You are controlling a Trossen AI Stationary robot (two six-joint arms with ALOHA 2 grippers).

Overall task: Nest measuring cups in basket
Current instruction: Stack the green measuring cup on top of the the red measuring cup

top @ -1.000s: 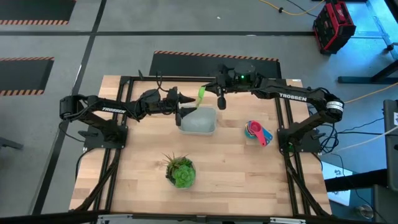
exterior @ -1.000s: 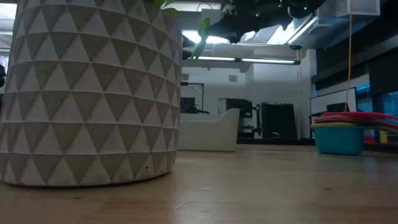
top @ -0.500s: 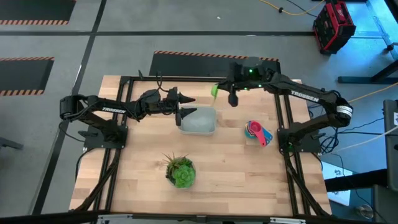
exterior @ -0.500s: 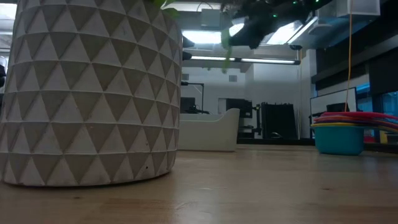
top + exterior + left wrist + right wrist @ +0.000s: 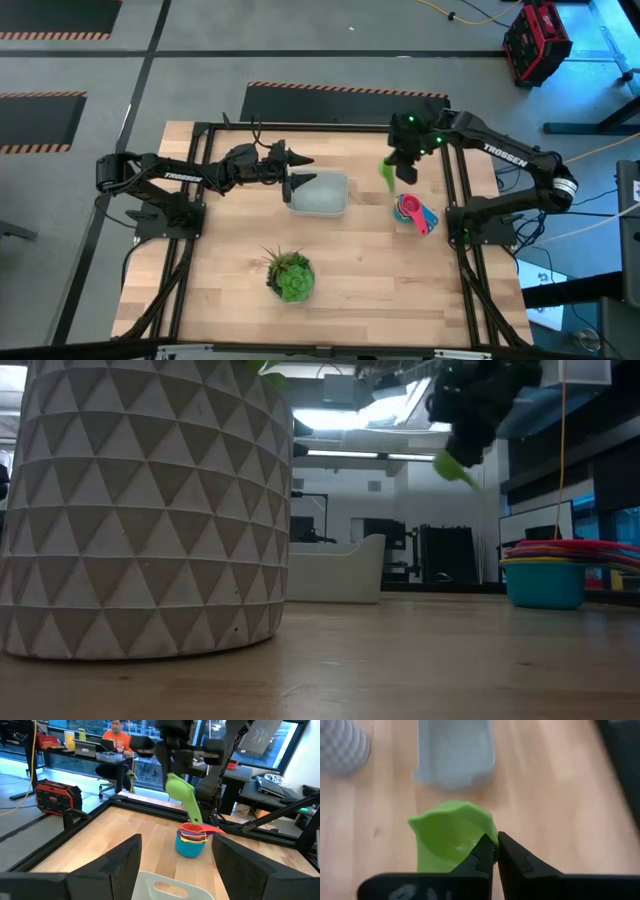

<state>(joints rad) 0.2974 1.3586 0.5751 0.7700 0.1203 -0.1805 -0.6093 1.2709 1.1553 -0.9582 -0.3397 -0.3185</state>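
My right gripper (image 5: 397, 168) is shut on a green measuring cup (image 5: 386, 175) in the air, between the basket (image 5: 320, 193) and the stack of coloured measuring cups (image 5: 413, 212) at the table's right. The stack's blue cup is at the bottom and stands on the table. The pale basket rests on its base at the table's middle. My left gripper (image 5: 300, 171) is open and level above the basket's left end, and it touches nothing. My right gripper pinches the rim of the green cup's bowl (image 5: 481, 834) between its two fingertips (image 5: 512, 852). The fingers slant down from above. The cup is lifted clear of the table, and its narrow handle end (image 5: 196, 816) hangs slanting below the fingers.
A leafy plant in a white patterned pot (image 5: 290, 275) stands near the table's front, and the pot fills the left of the low view (image 5: 140, 510). Bare wood lies between the basket and the cup stack. A black frame rail (image 5: 455, 190) runs along the table's edges.
My right gripper has carried the green cup from over the basket's far side toward the table's right edge and slightly nearer. It has tipped from nearly level to pointing steeply down. The cup has stayed lifted clear, and its handle now hangs below.
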